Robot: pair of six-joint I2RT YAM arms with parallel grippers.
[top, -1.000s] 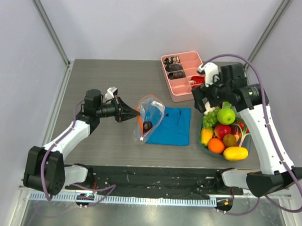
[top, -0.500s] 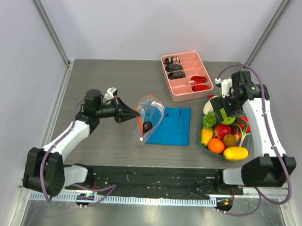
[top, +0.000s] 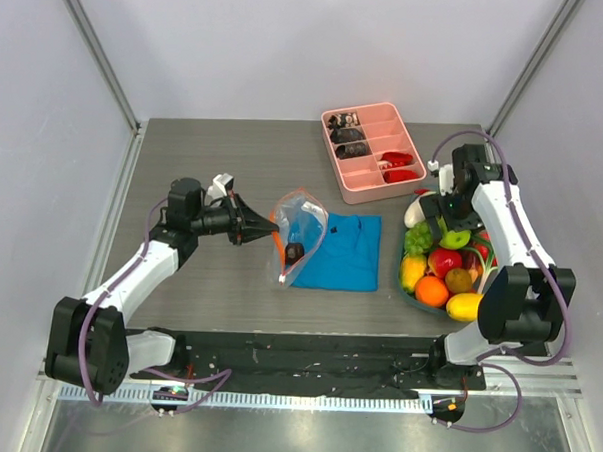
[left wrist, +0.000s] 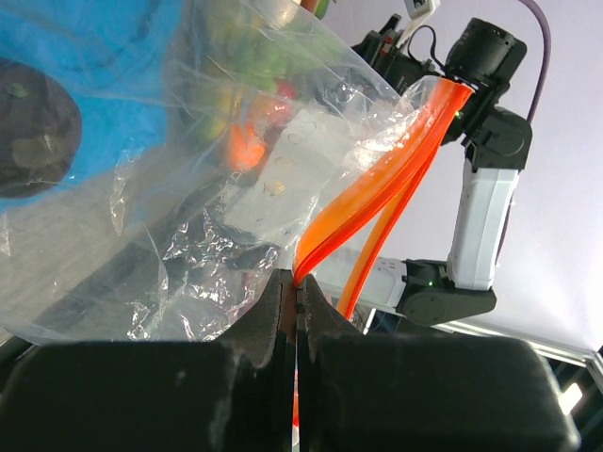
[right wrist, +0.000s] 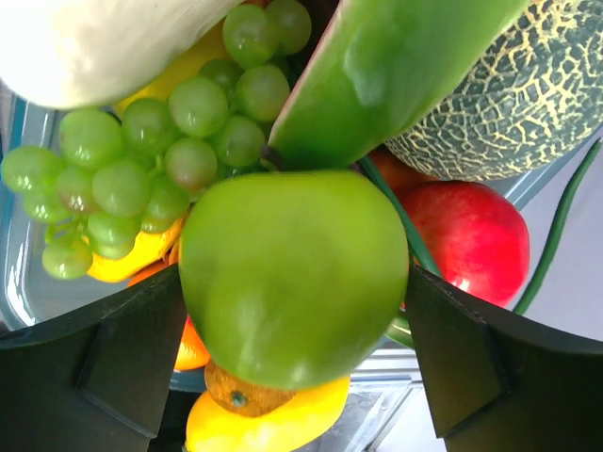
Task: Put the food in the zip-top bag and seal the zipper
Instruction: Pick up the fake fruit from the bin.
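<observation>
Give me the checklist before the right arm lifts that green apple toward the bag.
1. Right gripper around green apple: ok, fingers against both sides.
2. Apple free of neighbours: not ok, grapes and a green wedge crowd its top.
3. Left gripper holding zipper: ok, jaws shut on the orange strip.
4. Zip-top bag mouth open: not ok, the two strips are close together.
5. Opening wide enough for the apple: cannot tell.
</observation>
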